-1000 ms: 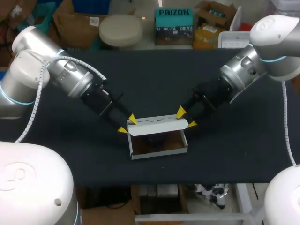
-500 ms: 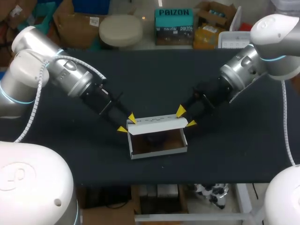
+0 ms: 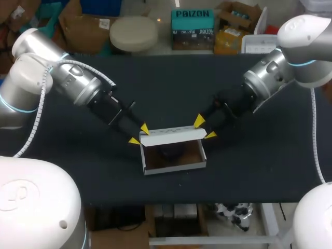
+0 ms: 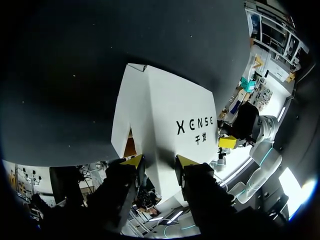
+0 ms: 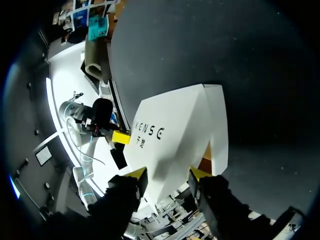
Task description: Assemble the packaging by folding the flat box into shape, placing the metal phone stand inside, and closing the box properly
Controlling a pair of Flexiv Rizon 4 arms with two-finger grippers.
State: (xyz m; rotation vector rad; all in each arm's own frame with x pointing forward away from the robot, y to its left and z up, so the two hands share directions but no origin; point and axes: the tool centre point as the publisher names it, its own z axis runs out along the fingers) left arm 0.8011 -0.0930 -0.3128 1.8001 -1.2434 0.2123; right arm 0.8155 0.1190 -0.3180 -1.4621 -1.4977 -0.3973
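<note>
Box: white box point(image 3: 175, 165) sits on the black table point(image 3: 171, 78), near the middle and a bit toward the robot's side; its top is open; the inside is brown

Lid: long white lid point(image 3: 174, 135) stands up along the back edge of the box; it leans a little over the open top; both wrist views show black letters on its outer side

Stand: dark thing point(image 3: 168, 151) lies inside the box, close to the back wall and partly under the lid; it is too dark to make out its shape

Left gripper: left gripper point(image 3: 139, 134) is at the left end of the lid; its fingers are a little apart, with a narrow gap; the lid's end is in that gap; one yellow tip is behind the lid, the other is in front by the box's left back corner

Right gripper: right gripper point(image 3: 204, 127) is at the right end of the lid; its gap is narrow too; the lid's end is between the two yellow tips, one behind and one in front

Arms: each arm slopes down from its own back corner to the box; each wrist view shows the other gripper's yellow tip past the far end of the lid
</note>
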